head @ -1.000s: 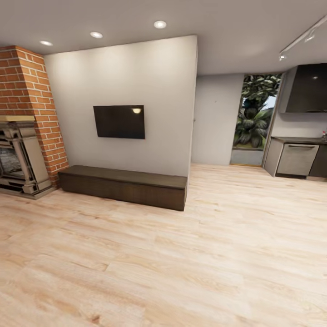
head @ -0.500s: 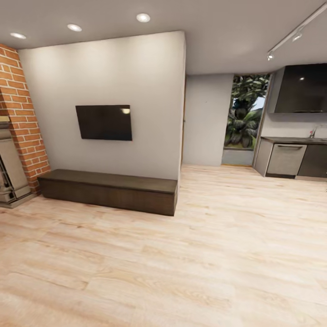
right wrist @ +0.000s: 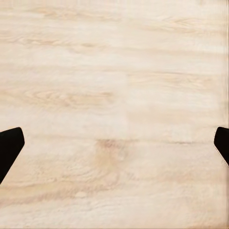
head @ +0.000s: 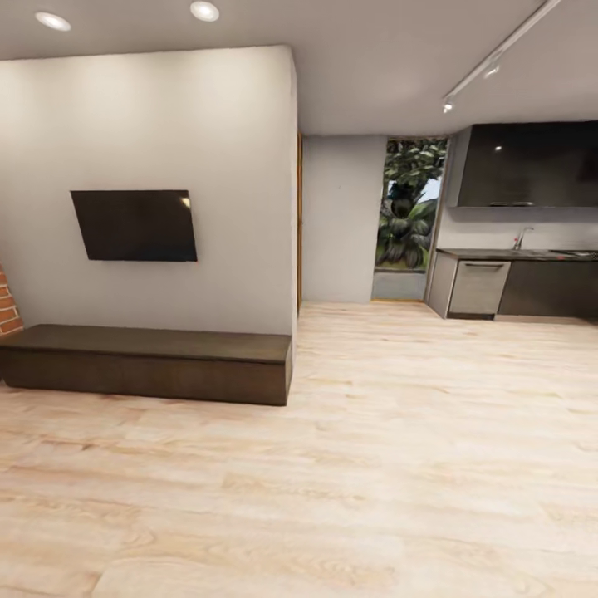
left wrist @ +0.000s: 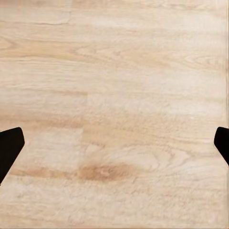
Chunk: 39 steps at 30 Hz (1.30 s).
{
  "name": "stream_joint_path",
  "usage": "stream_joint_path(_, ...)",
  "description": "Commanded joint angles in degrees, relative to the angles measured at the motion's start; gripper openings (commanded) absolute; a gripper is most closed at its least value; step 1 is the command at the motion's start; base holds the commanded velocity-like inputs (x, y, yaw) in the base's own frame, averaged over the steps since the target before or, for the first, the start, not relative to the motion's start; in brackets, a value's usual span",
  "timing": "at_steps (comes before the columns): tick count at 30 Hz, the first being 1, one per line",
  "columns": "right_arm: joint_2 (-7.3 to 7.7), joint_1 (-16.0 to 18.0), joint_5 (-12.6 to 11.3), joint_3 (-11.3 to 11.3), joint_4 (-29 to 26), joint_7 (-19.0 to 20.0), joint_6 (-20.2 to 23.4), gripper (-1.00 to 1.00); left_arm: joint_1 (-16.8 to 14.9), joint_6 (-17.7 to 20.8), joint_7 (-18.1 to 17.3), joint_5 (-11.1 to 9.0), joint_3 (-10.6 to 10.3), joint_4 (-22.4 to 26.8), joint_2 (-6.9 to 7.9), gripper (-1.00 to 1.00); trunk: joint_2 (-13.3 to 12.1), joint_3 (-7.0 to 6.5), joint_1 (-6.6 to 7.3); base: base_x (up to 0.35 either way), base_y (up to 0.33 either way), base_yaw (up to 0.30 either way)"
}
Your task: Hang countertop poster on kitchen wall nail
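Pale wood floor point(head: 415, 465) stretches to the kitchen countertop point(head: 515, 254) at two o'clock.
Left gripper point(left wrist: 114, 143) and right gripper point(right wrist: 114, 143) point floorward, fingers spread wide.

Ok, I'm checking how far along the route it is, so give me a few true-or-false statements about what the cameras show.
1. A dark TV hangs on the wall above a long dark bench. True.
2. The kitchen countertop lies at the far right of the head view, across the wood floor. True.
3. The left gripper is shut on the poster. False: its fingers stand wide apart with bare floor between them.
4. The right gripper is open over the floor. True.
5. The window with plants is left of the TV. False: it is to the right, beside the kitchen.
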State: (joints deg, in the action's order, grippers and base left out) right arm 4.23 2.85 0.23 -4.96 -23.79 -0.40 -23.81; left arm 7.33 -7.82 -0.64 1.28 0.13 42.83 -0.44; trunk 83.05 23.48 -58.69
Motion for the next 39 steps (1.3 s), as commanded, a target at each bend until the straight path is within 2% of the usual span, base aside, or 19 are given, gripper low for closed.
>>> stream_joint_path(1,-0.01,0.05,0.03,-0.05,0.06,-0.06,-0.18,1.0,0.03,-0.09,-0.07,0.13,0.05,0.07,-0.01,1.0,0.02,0.05,-0.04,0.327,-0.008,-0.269)
stream_joint_path(11,-0.01,0.05,0.03,-0.05,0.06,-0.11,-0.24,1.0,0.03,-0.09,-0.07,0.12,0.05,0.07,0.0,1.0,0.02,0.05,-0.04,0.329,-0.002,-0.222)
stream_joint_path(28,-0.01,0.05,0.03,-0.05,0.06,-0.08,-0.27,1.0,0.05,-0.09,-0.07,0.12,0.08,0.07,0.0,1.0,0.02,0.05,-0.04,0.33,0.0,-0.019)
stream_joint_path(39,-0.01,0.05,0.03,-0.05,0.06,-0.04,-0.27,1.0,0.05,-0.09,-0.08,0.12,0.07,0.07,0.0,1.0,0.02,-0.15,-0.04,0.33,0.0,-0.261)
